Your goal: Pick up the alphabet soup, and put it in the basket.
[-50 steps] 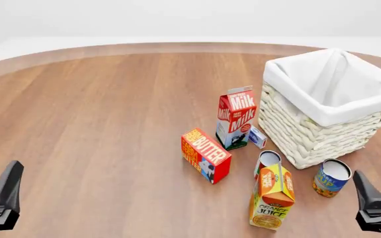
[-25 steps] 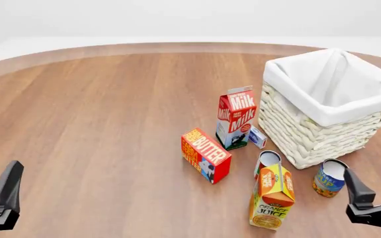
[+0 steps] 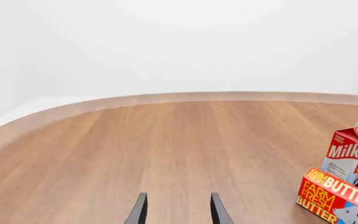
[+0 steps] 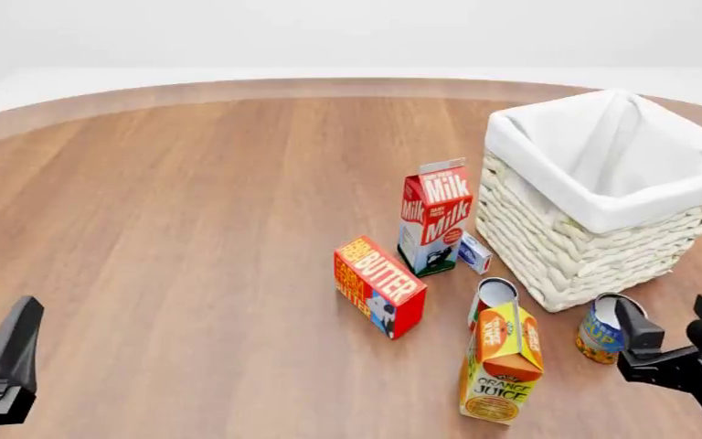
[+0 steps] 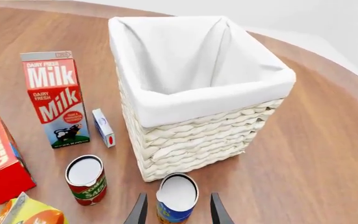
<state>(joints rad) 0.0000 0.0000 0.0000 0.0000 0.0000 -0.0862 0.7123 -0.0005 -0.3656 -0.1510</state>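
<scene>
I am working two arms at a round wooden table (image 4: pixel 180 229), and my right gripper (image 5: pixel 175 212) hangs just to the near right of the alphabet soup (image 5: pixel 176 198), a small cylindrical can with a blue label, an orange-yellow lower band and a pale grey lid. Its two dark fingers stand spread apart with nothing between them yet; in the right wrist view the can's lid sits in line with the gap, which I judge is why I have lined it up this way, ready to lower around the can. The can stands upright on the table, just beside the near corner of the basket (image 5: pixel 191 140), a large square one of cream-white woven wicker with white cloth lining folded over its rim. That closeness means a short lift and carry, though the wicker wall leaves little room on that side for a finger. A second can with a red and white label (image 5: pixel 86 179) stands near it, apart from it, beside an orange juice carton (image 4: pixel 501 364). Further off are a red milk carton (image 4: pixel 434 218), a small blue and white box (image 4: pixel 474 252) and a red butter box (image 4: pixel 379 285). My left gripper (image 3: pixel 175 210) rests low at the near left of the table, fingers parted and empty, well apart from everything, because this pick belongs to the right arm.
</scene>
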